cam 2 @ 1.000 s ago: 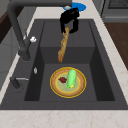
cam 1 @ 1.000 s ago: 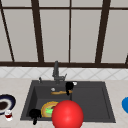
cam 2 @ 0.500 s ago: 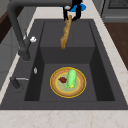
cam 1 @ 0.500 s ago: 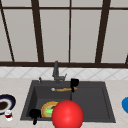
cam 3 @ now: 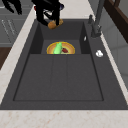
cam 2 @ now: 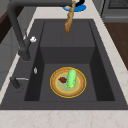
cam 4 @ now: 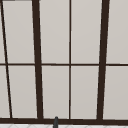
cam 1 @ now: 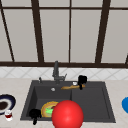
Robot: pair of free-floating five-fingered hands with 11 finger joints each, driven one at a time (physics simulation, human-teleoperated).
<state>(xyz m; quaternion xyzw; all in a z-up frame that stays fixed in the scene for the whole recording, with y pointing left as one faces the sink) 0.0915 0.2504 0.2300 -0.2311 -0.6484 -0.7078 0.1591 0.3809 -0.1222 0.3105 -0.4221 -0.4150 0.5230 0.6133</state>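
Our right hand grips one end of the slim brown wooden stick, held level above the dark sink, its length running leftward from the palm. Our left hand hangs clenched by the sink's front edge.

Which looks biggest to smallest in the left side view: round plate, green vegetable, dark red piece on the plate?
1. round plate, widest by far, on the floor of the sink basin.
2. green vegetable, lying on the plate.
3. dark red piece, beside the vegetable.
All sit together, so nearness to the camera does not skew the order.
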